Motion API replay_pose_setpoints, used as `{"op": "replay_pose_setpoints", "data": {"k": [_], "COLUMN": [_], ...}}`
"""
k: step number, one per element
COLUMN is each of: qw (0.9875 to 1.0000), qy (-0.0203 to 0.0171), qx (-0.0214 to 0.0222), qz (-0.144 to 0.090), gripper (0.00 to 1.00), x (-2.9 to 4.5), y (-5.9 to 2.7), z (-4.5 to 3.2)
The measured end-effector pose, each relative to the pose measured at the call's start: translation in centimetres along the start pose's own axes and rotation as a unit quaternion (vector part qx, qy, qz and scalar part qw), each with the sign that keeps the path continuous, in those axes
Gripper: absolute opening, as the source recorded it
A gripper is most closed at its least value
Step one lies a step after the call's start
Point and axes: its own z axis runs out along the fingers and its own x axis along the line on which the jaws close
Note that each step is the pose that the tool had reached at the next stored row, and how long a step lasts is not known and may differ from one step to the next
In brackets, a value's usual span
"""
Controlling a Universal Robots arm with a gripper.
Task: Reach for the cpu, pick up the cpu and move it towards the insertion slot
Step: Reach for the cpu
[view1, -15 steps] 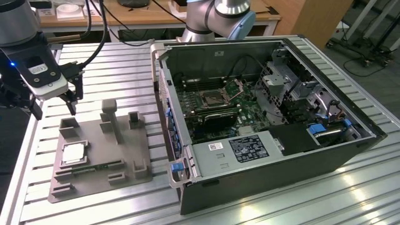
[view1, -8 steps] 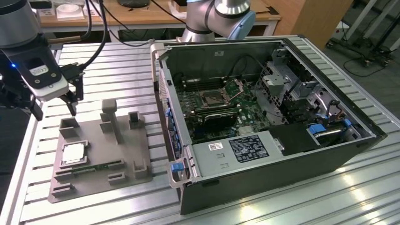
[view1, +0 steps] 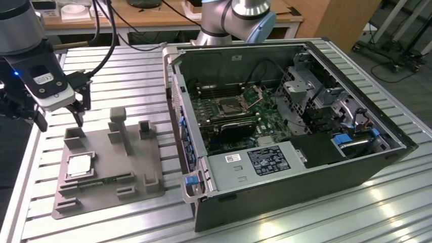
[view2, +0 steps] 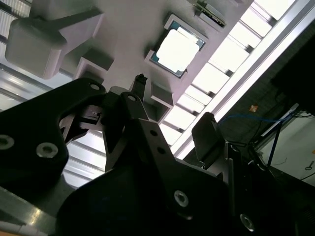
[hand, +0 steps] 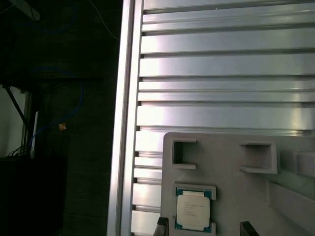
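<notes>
I have the gripper (view1: 60, 117) hanging on the exterior view's left, above the far end of the grey fixture (view1: 138, 167) that lies on the slatted aluminium table (view1: 135, 66). Its 2 fingers stand apart with nothing between them, and they touch nothing.

The cpu (view1: 79, 166) lies flat in a square recess of the fixture, silver top up, nearer to the camera than the gripper and well below it. In the first wrist view I see the cpu (hand: 194, 210) in its recess, with the 2 dark fingertips (hand: 161, 227) set wider apart than the chip, 1 to either side. In the second wrist view the cpu (view2: 177, 49) shines bright beyond the fingers (view2: 209, 135).

A green memory stick (view1: 101, 181) lies on the fixture just beside the cpu, on its near side. The insertion slot (view1: 229, 106) sits inside the open computer case (view1: 284, 197) on the exterior view's right, well apart from the cpu, with its metal plate tipped up.
</notes>
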Motion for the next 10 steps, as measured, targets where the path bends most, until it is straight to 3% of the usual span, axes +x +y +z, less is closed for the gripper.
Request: {"op": "replay_pose_setpoints", "data": {"k": [10], "qw": [1.0000], "qy": [0.0000], "qx": [0.0000], "qz": [0.000], "gripper": [0.65], "x": [-0.01], "y": [-0.32], "z": [1.04]}}
